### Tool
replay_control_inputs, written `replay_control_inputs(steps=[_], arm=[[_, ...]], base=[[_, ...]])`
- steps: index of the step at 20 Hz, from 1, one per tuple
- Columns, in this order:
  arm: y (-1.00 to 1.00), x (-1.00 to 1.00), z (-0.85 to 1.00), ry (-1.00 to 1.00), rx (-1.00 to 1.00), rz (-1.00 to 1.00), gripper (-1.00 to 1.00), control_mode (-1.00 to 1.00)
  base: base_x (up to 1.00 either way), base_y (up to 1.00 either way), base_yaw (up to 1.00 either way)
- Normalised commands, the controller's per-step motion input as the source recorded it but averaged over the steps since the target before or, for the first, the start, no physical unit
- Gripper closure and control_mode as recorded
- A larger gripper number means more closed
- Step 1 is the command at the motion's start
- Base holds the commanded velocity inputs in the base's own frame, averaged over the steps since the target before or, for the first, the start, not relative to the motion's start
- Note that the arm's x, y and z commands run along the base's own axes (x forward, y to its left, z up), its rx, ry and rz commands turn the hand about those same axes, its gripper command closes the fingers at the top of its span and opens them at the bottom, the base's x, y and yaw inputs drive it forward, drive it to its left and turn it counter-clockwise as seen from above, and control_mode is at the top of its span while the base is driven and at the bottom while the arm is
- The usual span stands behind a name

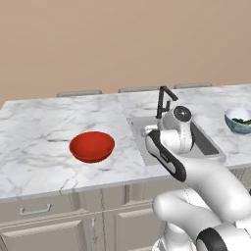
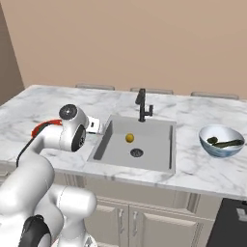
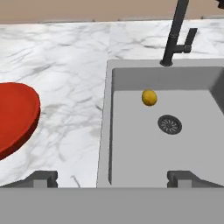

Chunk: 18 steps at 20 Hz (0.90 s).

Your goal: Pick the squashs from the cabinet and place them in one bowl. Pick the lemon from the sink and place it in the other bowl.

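**Lemon pickup pending: sink approach, hazards and blind spots**

Sink [image 2: 144, 144] is my landmark, a grey basin recessed in the marble counter [image 1: 39, 132]. Largest items first: the pale bowl [image 2: 221, 141] sits on the counter well to the right of the sink, with dark green squashs [image 2: 223, 143] already lying inside it. The red bowl [image 1: 91, 146] sits on the counter left of the sink and appears empty. The black faucet [image 2: 142, 105] stands at the sink's back rim. The lemon [image 3: 149, 97] rests on the basin floor, just beside the round drain [image 3: 169, 124], toward the faucet.

My gripper [image 3: 111, 177] hangs above the sink's near left edge, spread wide and holding nothing.

Risks, as I judge them: the lemon is round and could roll off a glancing finger toward the drain; descending near the basin wall could strike the rim; a reach too far back could clip the faucet.

Limits of view: my arm covers much of the basin in the left base view; the red bowl is cut off in the hand view; I cannot count the squashs with certainty.
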Motion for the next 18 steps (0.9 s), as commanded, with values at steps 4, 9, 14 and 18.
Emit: replay_control_inputs(steps=[4,9,14,18], arm=[[0.0,0.0,0.0,0.0,0.0,0.0,-1.0,1.0],[0.0,0.0,0.0,0.0,0.0,0.0,-1.0,1.0],[0.0,0.0,0.0,0.0,0.0,0.0,-1.0,1.0],[0.0,0.0,0.0,0.0,0.0,0.0,-1.0,1.0]], base=[[0.16,0.47,0.05],[0.22,0.35,0.05],[0.07,0.02,0.01],[0.0,-0.33,0.02]])
